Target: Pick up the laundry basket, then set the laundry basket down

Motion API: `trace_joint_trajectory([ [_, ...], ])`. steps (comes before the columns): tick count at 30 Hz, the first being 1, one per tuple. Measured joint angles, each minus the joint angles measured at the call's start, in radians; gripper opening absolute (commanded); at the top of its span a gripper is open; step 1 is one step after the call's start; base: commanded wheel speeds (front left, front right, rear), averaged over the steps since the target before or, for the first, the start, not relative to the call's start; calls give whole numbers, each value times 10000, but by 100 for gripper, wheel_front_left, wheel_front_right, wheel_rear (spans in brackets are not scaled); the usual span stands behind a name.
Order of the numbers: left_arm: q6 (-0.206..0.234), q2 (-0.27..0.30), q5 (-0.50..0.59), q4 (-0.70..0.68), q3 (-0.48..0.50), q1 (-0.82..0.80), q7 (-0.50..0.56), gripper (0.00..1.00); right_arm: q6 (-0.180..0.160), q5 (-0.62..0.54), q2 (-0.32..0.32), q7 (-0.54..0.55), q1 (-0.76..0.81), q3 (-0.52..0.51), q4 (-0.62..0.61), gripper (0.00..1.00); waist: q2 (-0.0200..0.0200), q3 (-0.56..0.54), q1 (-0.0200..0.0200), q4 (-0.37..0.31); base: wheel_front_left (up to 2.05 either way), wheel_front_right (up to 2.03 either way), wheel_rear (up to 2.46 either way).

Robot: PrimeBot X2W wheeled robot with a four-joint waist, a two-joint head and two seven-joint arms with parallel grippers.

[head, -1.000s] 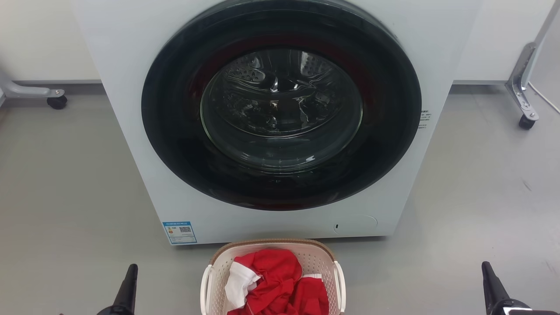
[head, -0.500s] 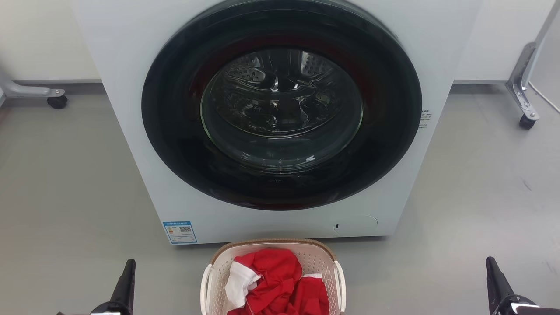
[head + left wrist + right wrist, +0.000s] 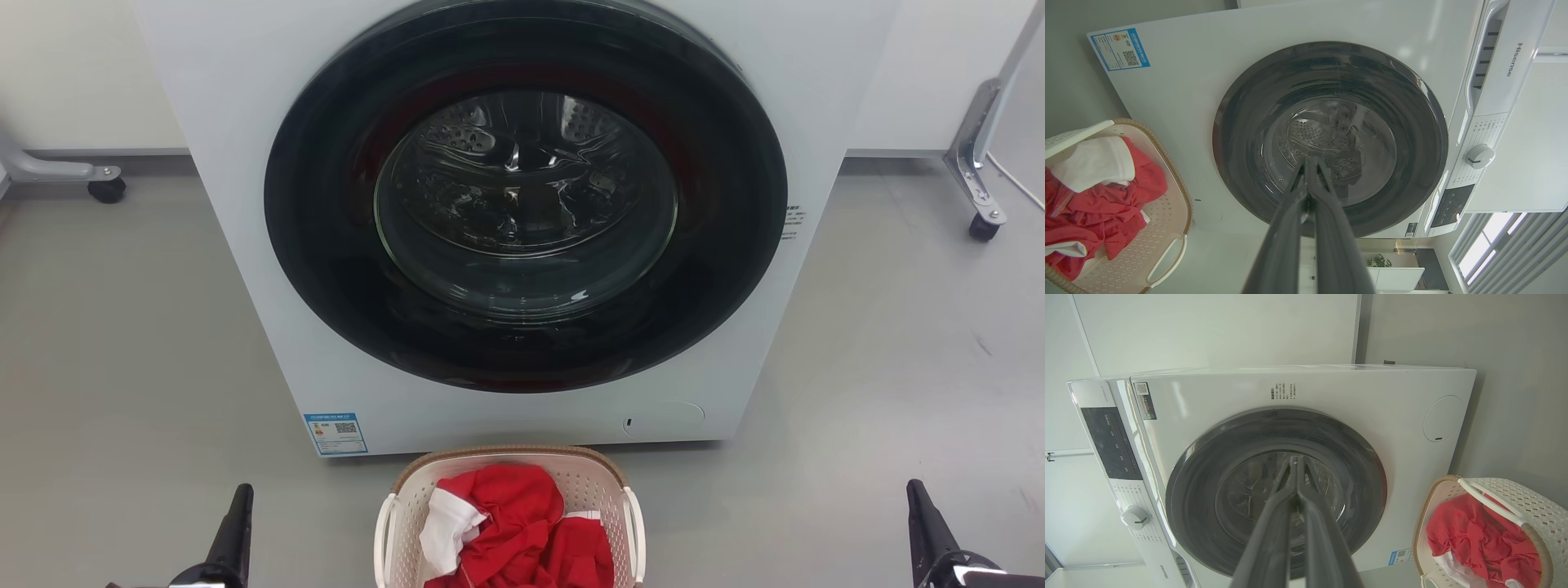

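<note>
Plainly, the laundry basket sits on the grey floor just in front of the washer, at the bottom ctr of the head view, between the two arms and apart from both. The left fingers point up at the lower left and the right fingers at the lower right. So the basket lies inward from each, i.e. to the right of the left pair and to the left of the right pair, and the left pair looks the nearer. Its white side handles face outward, one toward each arm (left handle, right handle), which prob. suits a two-arm lift. The basket's near end is cut off by the frame edge, so its long axis can't be settled, tho it seems to run from robot toward washer. Both pairs of fingers are closed tip to tip w/ nothing between them, per the wrist views. Red and white cloth lies in the basket. Writing: "Hisense" reads along the washer's top panel in the left wrist view. A blue sticker w/ a QR code is at the washer's lower left corner and a small block of print sits beside the door's right edge, both too small to read.
</note>
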Motion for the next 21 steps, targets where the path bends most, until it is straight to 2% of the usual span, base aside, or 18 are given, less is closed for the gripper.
trace_joint_trajectory([
  [21, 0, -2, -2, 8, 0, 0, 0, 0, 0, 13, 0, 0, 0, 2, 0, 0, 0, -1, 0, 0, 0, 0, 0],
])
